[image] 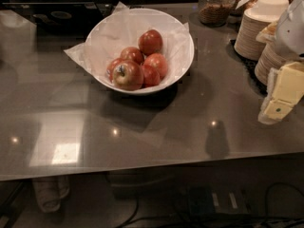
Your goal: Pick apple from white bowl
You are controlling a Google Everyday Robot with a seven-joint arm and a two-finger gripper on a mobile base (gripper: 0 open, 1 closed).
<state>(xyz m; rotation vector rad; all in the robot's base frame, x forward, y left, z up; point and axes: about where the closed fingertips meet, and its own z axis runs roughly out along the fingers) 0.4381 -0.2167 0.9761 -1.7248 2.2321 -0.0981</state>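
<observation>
The white bowl (186, 56), lined with crinkled white paper, stands on the grey counter at the upper middle. Several red apples lie in it. The apple (126, 74), the largest, red with a yellow-green patch around its dark stem, sits at the bowl's front left. My gripper (280, 101) with pale yellow finger parts hangs at the right edge of the view, well to the right of the bowl and apart from it, above the counter.
Stacks of beige disposable dishes (256, 27) stand at the back right, just behind my gripper. A glass jar (216, 6) with grains stands to the right of the bowl, at the back. The counter's front edge (142, 172) runs across the lower view; cables lie below it.
</observation>
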